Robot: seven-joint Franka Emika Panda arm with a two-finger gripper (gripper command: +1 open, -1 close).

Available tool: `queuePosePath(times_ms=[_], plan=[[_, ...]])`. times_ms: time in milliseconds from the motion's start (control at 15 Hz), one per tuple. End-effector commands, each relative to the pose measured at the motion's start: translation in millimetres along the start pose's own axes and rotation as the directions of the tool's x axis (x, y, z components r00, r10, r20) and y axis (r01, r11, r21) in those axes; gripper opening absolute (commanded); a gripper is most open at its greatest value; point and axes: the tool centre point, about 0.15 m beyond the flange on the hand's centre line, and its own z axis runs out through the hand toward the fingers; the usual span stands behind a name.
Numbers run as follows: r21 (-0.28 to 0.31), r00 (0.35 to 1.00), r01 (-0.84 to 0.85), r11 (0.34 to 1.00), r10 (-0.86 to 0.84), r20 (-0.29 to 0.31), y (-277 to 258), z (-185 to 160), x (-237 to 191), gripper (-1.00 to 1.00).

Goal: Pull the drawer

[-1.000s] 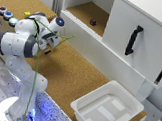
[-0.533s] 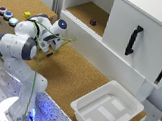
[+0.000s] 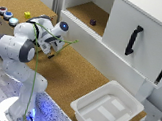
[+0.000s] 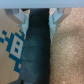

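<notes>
The arm (image 3: pixel 19 49) reaches low over the cork top (image 3: pixel 72 79), its gripper (image 3: pixel 48 51) close above the cork near a cardboard box (image 3: pixel 5 14). In the exterior view the fingers are too small and hidden by the wrist to judge; in the wrist view two pale fingers (image 4: pixel 20 19) stand apart on either side of a dark band (image 4: pixel 36 47), but whether they clench, grip or hang released I cannot tell.

The drawer (image 3: pixel 100 51) is at the gripper, in the box at the exterior view's left. The fingers are around its handle. On the shelf, above and past the gripper, sits a small dark object (image 3: pixel 93 22). Further along the cabinet, farther still from the gripper, is the big door (image 3: pixel 145 44) with a black handle (image 3: pixel 133 40).

A white tray (image 3: pixel 106 111) rests on the cork well away from the gripper, toward the exterior view's lower right. On the box, just behind the arm, are three small round caps (image 3: pixel 7 15) and a yellow block (image 3: pixel 27 14). A green cable (image 3: pixel 33 77) hangs along the arm
</notes>
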Motion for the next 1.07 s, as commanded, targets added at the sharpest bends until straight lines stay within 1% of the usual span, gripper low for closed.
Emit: queuePosePath(times_ms=[0, 1000], plan=[[0.029, 1.0, 0.007, 1.0, -0.007, 0.003, 40.7, -1.8, 7.8, -1.0], [0.025, 0.998, -0.043, 0.999, 0.044, -0.037, 77.2, -27.0, 22.0, -1.0]])
